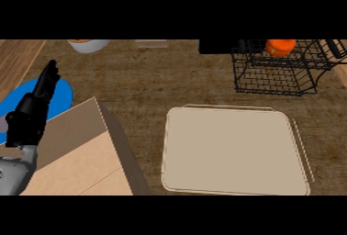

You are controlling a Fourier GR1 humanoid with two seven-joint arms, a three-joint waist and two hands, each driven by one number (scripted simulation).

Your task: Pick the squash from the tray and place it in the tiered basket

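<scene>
Head view: one squash [280,47] in one tiered basket [271,82], one tray [234,151], one left robot hand [32,110], fingers straight.

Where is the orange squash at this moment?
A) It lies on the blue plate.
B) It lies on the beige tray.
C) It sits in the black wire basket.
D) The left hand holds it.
C: the squash shows inside the upper tier of the tiered basket at the far right, well apart from the tray and from the open left hand at the view's left.
</scene>
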